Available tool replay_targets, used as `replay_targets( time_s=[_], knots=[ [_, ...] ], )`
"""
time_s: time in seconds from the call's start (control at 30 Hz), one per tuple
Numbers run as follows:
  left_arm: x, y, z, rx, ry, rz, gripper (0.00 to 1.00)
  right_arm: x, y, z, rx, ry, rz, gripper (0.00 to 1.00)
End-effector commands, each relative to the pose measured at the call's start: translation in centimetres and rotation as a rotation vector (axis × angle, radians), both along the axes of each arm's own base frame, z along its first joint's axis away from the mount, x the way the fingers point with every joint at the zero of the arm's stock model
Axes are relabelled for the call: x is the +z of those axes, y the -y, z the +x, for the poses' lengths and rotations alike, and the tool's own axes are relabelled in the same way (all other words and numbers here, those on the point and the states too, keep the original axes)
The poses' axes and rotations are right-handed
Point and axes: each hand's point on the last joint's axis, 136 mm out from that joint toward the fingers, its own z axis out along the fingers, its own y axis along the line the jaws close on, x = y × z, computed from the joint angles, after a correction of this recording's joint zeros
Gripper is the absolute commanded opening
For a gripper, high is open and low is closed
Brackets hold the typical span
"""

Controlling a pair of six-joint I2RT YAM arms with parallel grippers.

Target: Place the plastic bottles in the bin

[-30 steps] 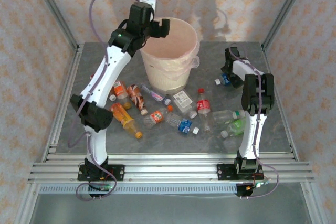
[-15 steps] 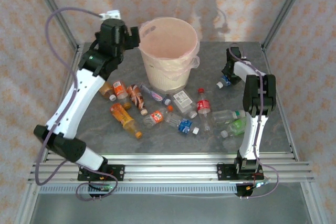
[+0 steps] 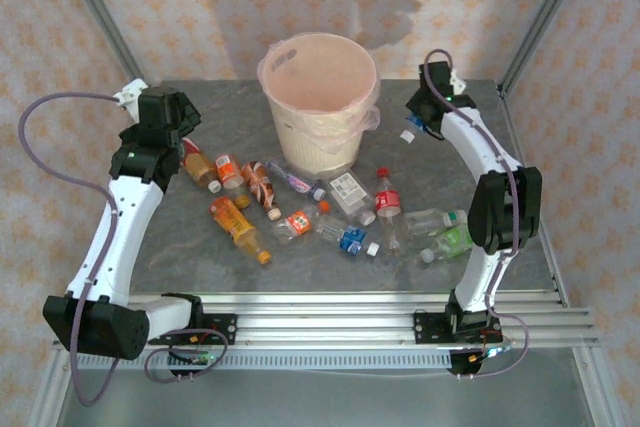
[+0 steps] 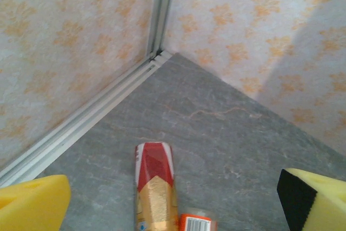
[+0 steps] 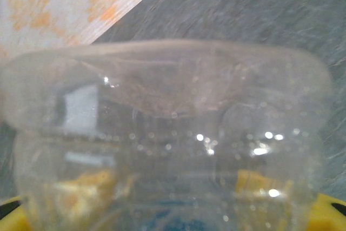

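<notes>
Upper left of top view: left gripper [image 4: 174, 190] jaws wide apart, nothing held, poised over red-gold bottle [image 4: 155, 177] lying on table [image 4: 232, 133] near back corner.
Upper centre: bin [image 3: 310, 137] upright. Loose bottles [image 3: 300, 217] scattered below it.
Upper right: right gripper [image 3: 425, 125] clamped on clear bottle [image 5: 167, 133], apparently off table, just right of bin.
Step, as judged: carrying clear bottle to bin.
Next: swing left over rim, then release. Left gripper must descend and straddle red-gold bottle before closing.
</notes>
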Motion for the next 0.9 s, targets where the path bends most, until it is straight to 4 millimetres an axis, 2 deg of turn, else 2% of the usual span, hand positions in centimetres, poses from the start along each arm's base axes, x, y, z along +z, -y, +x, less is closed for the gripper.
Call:
replay_targets(
  time_s=[0.0,0.13,0.37,0.53,0.73,0.87],
  knots=[
    [-0.7,-0.9,-1.0,0.045,0.002,-0.027,1.00,3.6,-1.2,-0.5,0.033,0.058,-0.068,0.33],
    [-1.6,-1.3,-1.4,0.052,-0.005,-0.039,1.00,7.4,-2.7,-0.9,0.058,0.123,-0.140,0.33],
    [-3.9,-2.0,-1.2,0.054,-0.043,-0.064,1.00,15.9,-5.4,-2.1,0.112,0.264,-0.302,0.32],
    [-5.4,-2.3,-0.9,0.069,-0.052,-0.114,1.00,21.1,-7.7,-2.2,0.163,0.353,-0.410,0.32],
    [-6.8,-2.3,-0.4,0.066,-0.074,-0.138,1.00,24.9,-11.3,-1.3,0.253,0.429,-0.462,0.32],
    [-7.6,-2.3,-0.1,0.070,-0.089,-0.147,1.00,26.1,-14.6,-0.2,0.357,0.481,-0.417,0.32]
  ],
)
